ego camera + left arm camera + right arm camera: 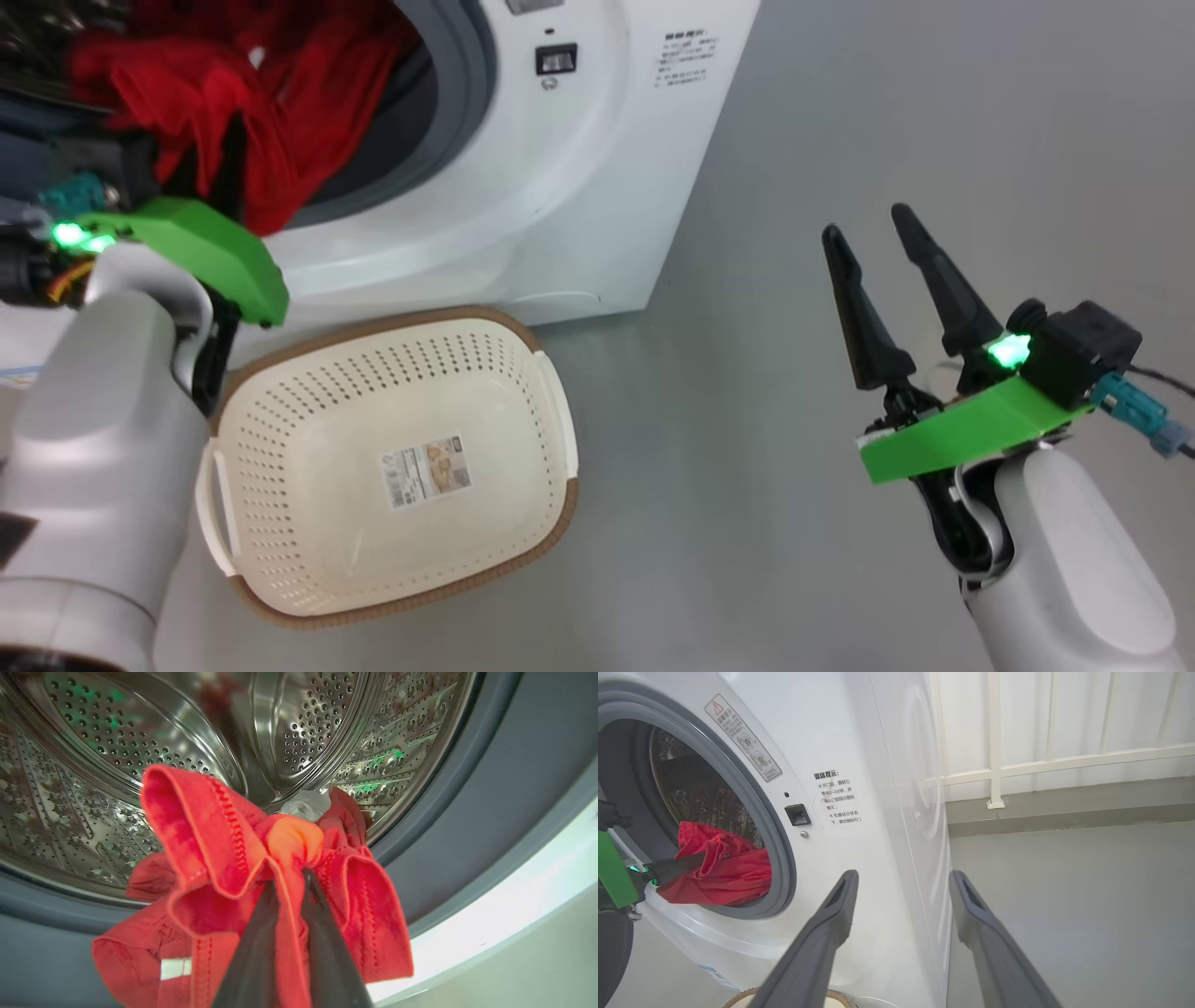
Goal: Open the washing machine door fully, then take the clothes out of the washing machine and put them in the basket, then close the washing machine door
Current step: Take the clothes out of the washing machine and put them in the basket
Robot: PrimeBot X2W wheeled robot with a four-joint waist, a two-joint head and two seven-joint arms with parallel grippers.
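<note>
We see long, tapering dark fingers [859,317] on each arm, behind them a bright green flat bracket [962,429] with a glowing green light [1008,350], a teal cable plug [1134,406], then smooth pale grey forearms [1064,560].

Grey floor [934,112], wht railing [1064,763] nr pale wall [1064,709]

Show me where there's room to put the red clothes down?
The basket is empty inside. Grey floor between basket and right gripper is free. It's crowded at the washing machine mouth, where the left gripper pinches the clothes.
</note>
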